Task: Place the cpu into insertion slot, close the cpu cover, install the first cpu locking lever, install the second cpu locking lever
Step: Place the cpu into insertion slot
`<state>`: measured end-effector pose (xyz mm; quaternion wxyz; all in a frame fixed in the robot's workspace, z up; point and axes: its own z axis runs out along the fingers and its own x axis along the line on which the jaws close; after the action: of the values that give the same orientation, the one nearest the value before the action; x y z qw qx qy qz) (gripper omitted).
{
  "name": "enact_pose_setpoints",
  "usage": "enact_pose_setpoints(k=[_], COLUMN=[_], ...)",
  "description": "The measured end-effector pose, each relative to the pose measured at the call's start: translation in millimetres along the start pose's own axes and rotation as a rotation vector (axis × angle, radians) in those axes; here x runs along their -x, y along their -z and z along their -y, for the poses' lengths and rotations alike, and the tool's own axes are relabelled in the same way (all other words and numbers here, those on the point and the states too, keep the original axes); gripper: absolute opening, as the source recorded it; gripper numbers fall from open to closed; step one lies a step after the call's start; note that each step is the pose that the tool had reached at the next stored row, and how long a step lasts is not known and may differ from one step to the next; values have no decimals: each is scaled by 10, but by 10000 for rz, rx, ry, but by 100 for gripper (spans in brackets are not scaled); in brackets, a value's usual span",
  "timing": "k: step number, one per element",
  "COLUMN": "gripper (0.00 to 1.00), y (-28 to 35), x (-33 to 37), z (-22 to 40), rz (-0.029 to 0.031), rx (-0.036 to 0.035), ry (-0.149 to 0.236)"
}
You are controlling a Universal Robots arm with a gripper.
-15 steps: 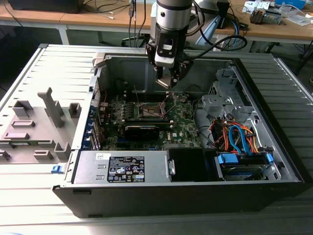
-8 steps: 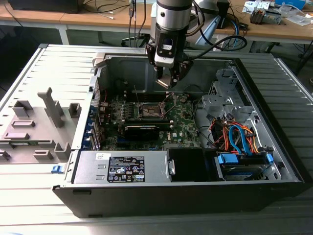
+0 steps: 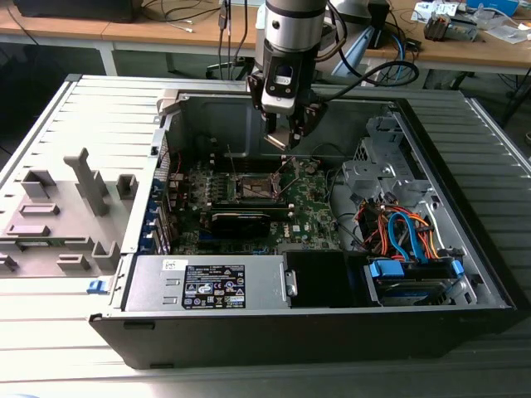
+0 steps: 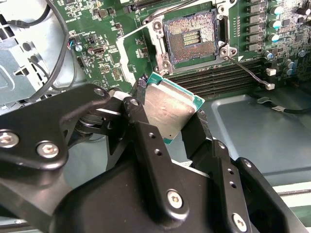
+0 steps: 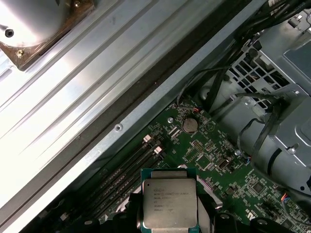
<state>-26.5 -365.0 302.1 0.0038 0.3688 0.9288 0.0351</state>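
- The cpu (image 4: 170, 109) is off the board, pinched by 2 opposite edges, with its metal top facing both wrist cameras (image 5: 169, 204).
- The gripper (image 4: 167, 114) is closed partway, to the chip's width, and holds nothing else.
- The slot (image 4: 192, 36) is empty, its dark pin field bare. In the second wrist view it lies ahead of the fingertips, past the memory slots (image 4: 218, 80).
- The cover (image 4: 124, 57) stands swung up at 1 side of the slot, so the opening is free. A thin lever (image 4: 248, 70) sticks out loose from the other side.
- In the exterior view the gripper (image 3: 290, 133) hangs above the board inside the case (image 3: 465, 307), up and toward that view's right of the slot (image 3: 255, 186) — near it, not over it.
- The chip is slightly oblong, so its long axis must match the slot's. Its edges look turned and tilted against the slot's edges — my reading is that it needs squaring and levelling.
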Motion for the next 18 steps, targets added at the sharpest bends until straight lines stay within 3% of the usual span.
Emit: enact_pose_setpoints(k=[18], gripper=[55], y=[-14], x=[0], z=[1], rz=[10], rx=[2], ry=[-138])
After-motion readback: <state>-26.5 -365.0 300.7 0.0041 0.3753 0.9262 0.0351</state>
